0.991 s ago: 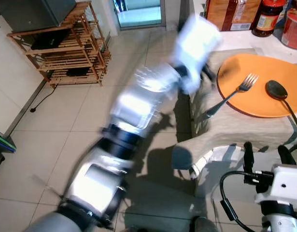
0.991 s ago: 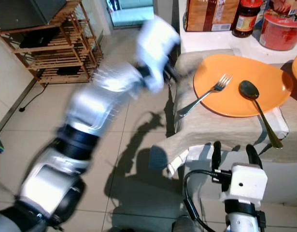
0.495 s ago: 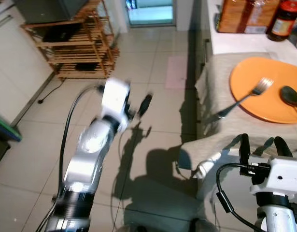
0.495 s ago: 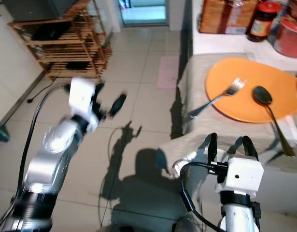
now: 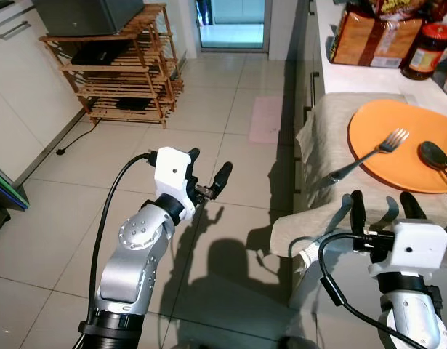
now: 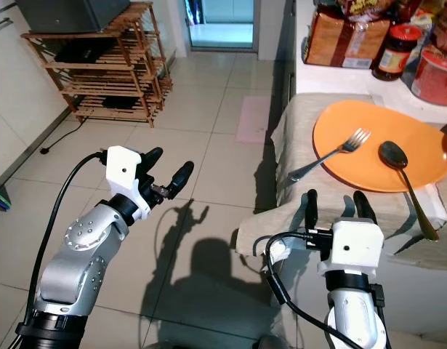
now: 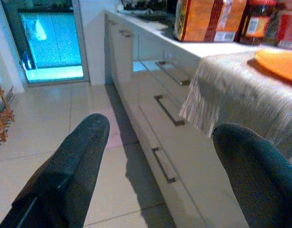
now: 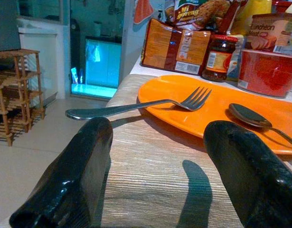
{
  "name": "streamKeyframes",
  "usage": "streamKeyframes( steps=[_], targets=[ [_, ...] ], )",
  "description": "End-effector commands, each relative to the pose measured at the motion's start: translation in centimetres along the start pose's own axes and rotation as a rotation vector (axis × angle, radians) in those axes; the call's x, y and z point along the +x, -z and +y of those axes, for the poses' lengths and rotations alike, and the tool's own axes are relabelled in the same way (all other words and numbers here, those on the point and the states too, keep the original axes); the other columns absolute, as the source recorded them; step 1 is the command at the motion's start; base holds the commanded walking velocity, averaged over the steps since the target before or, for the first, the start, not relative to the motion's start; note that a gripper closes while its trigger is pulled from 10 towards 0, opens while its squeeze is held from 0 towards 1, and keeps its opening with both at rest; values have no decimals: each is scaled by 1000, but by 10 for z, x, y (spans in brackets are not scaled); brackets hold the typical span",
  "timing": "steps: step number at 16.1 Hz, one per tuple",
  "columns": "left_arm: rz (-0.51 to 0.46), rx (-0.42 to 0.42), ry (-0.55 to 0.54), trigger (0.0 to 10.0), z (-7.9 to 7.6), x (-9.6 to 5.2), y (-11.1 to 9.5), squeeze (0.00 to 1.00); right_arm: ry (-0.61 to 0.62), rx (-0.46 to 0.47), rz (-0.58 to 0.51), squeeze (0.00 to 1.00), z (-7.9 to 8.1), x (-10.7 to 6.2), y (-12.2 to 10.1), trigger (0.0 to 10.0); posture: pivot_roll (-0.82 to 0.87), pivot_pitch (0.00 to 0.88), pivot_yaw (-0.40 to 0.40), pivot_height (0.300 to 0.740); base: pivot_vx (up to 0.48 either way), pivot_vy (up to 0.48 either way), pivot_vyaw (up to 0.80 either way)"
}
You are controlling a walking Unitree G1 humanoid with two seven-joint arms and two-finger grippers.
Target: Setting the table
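The left arm has swung away from the counter: a second ago it was a blur stretched up beside the plate, and now the left gripper hangs out over the tiled floor, well apart from the table, its fingers spread with nothing between them. That reads to me as a placing stroke finished and the arm drawn back, so the fork looks set down for good. It lies with its tines on the orange plate and its handle running off the rim onto the cloth, toward the counter edge. The spoon lies beside it, bowl on the plate, handle trailing off the near rim. Neither has shifted against the plate across the three moments; their drift in the head views is the camera moving, since the wooden rack slides too. The right gripper sits low in front of the cloth's hanging edge, fingers apart and empty, pointing at the fork handle, much where it was before. Behind the plate stand a bread bag, a jar and a red tub. My guess is this setting is near done.
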State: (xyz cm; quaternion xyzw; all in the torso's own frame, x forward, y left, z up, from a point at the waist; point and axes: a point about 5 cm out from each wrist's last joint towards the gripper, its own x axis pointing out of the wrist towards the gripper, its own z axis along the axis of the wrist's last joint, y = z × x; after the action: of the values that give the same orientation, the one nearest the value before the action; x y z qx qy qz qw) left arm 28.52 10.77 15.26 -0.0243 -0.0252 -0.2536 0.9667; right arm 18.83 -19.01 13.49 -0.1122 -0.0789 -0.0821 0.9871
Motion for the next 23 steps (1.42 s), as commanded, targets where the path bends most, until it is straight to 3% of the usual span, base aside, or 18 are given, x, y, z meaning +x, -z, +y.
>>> streamKeyframes(
  steps=[1, 8, 18, 23],
  targets=[
    [-15, -8, -1, 10000, -1, -2, -4, 0, 1, -1, 9, 0, -3, 2, 2, 10000, -83, 36, 78, 740, 0, -480, 0],
    [-55, -2, 1, 10000, -7, -3, -9, 0, -8, -6, 2, 0, -5, 5, 5, 10000, -86, 39, 75, 740, 0, -480, 0],
    [-68, 4, -39, 10000, -6, -1, -9, 0, -25, -50, -71, 0, -4, 12, -5, 10000, -90, 42, 76, 740, 0, 0, 0],
    [-58, 4, -35, 10000, -6, 2, -11, 0, 22, -7, -75, 0, -12, 28, -21, 10000, -97, 44, 81, 740, 0, 0, 0]
  ],
)
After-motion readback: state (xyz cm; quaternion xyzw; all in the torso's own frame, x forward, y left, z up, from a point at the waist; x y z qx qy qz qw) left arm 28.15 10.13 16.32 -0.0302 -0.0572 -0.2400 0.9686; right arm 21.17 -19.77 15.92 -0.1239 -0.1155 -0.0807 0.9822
